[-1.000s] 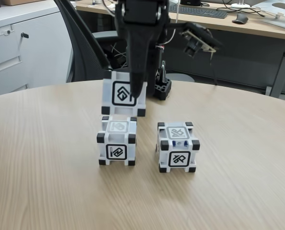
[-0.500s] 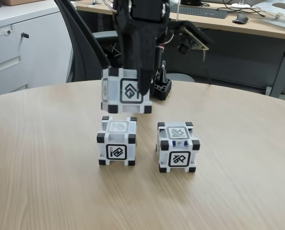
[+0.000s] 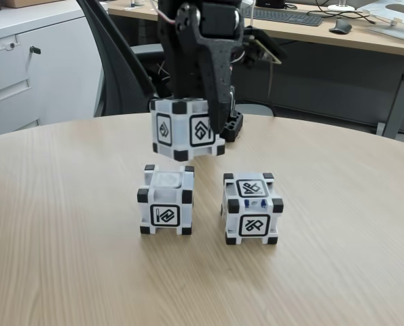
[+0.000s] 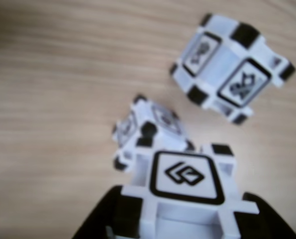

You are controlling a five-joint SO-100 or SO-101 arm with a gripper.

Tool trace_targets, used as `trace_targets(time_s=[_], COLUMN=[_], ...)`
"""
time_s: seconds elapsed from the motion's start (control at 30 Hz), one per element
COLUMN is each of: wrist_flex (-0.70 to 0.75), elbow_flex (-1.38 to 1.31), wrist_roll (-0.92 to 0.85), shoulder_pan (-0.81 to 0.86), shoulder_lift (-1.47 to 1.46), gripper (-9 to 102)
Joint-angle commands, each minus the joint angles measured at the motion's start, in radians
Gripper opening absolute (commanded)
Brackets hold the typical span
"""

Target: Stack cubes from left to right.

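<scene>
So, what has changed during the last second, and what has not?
The gripper carried its held cube slightly to the right and turned it, so two faces show in the fixed view. It remains gripped above the left cube. Both table cubes, including the right cube, stayed put.

The cubes [image 3: 187,129] [image 3: 165,200] [image 3: 252,207] look like smooth white plastic with matt black corner blocks and black printed symbols. The table [image 3: 66,224] has a pale wood-grain top, matt and smooth. The gripper [image 3: 196,125] is black plastic with a slight sheen.
</scene>
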Motion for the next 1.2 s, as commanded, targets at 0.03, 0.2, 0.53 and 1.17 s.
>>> trace_targets(time_s=[0.03,0.2,0.53,1.17], wrist_flex=[0.020,0.021,0.008,0.005], elbow_flex=[-0.043,-0.041,-0.041,-0.040], wrist_roll=[-0.038,-0.041,-0.012,0.009], shoulder_pan=[0.005,0.006,0.034,0.141], shoulder_lift=[0.008,0.006,0.006,0.008], gripper=[0,0,0,0])
